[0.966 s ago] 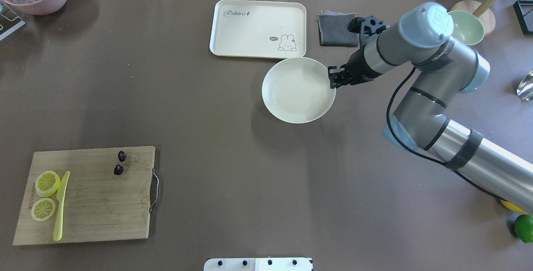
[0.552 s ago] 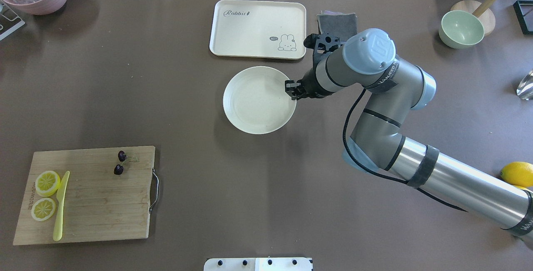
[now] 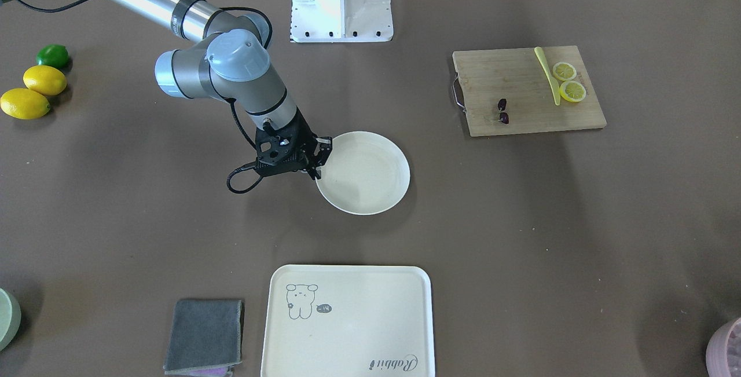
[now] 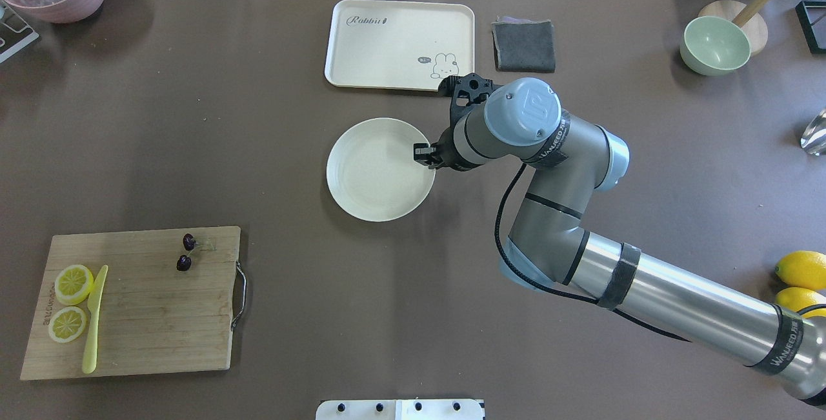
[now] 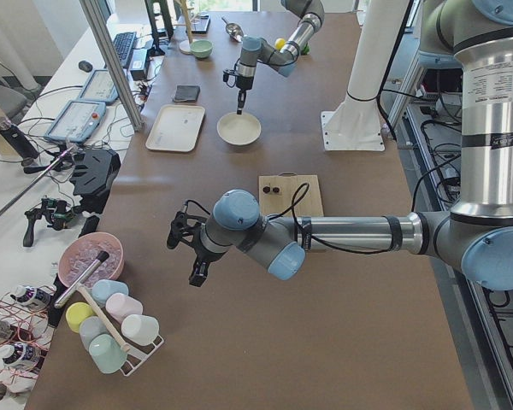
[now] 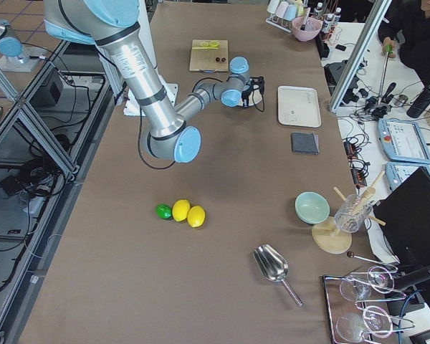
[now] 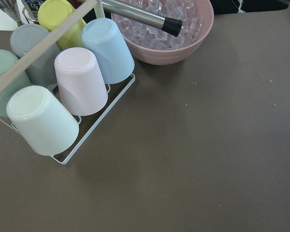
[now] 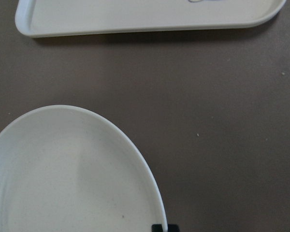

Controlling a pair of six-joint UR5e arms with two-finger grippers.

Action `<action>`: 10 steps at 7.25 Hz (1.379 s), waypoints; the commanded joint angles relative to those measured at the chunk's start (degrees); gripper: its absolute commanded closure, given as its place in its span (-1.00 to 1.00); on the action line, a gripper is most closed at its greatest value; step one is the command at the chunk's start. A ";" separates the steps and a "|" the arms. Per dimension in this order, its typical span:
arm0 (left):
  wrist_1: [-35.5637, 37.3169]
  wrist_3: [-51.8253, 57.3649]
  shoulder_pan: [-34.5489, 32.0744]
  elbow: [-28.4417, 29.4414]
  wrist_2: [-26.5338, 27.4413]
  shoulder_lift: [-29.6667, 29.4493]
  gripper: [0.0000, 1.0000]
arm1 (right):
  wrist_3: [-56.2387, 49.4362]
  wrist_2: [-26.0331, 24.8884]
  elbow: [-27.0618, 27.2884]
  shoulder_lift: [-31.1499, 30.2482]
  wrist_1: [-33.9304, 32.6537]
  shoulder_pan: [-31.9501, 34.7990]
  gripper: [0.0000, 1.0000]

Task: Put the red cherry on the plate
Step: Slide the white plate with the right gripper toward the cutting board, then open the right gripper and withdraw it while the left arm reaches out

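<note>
The red cherry (image 4: 184, 263), two tiny dark fruits on thin stems, lies on the wooden cutting board (image 4: 142, 317) at the near left; the front-facing view shows the cherry (image 3: 503, 117) too. The round cream plate (image 4: 377, 171) sits mid-table. My right gripper (image 4: 423, 152) is shut on the plate's right rim, and a fingertip (image 8: 164, 227) shows at that rim in the right wrist view. My left gripper (image 5: 192, 256) hovers over the far left end of the table, seen only from the side, and it is wide open.
Two lemon slices (image 4: 73, 283) and a yellow knife (image 4: 95, 320) share the board. A rabbit tray (image 4: 400, 42) and grey cloth (image 4: 524, 46) lie behind the plate. A green bowl (image 4: 715, 44), lemons (image 4: 800, 268), a cup rack (image 7: 63, 92) and a pink ice bowl (image 7: 169, 34) stand at the table's ends.
My right gripper has carried the plate leftward and slightly toward the robot, away from the tray and cloth. The cherry and board have not moved.
</note>
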 commanded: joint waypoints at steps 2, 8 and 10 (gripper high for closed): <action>-0.30 -5.23 0.19 -0.96 0.00 -0.46 -0.96 | -0.91 0.40 0.56 -0.24 -0.16 1.56 -1.00; 3.33 -33.40 28.96 -18.41 16.02 -0.29 -0.95 | -24.69 19.47 0.92 -13.84 -0.78 24.14 -1.00; 21.93 -33.41 40.04 -28.78 25.28 -1.69 -0.95 | -28.86 21.76 0.74 -16.84 -0.78 27.76 -1.00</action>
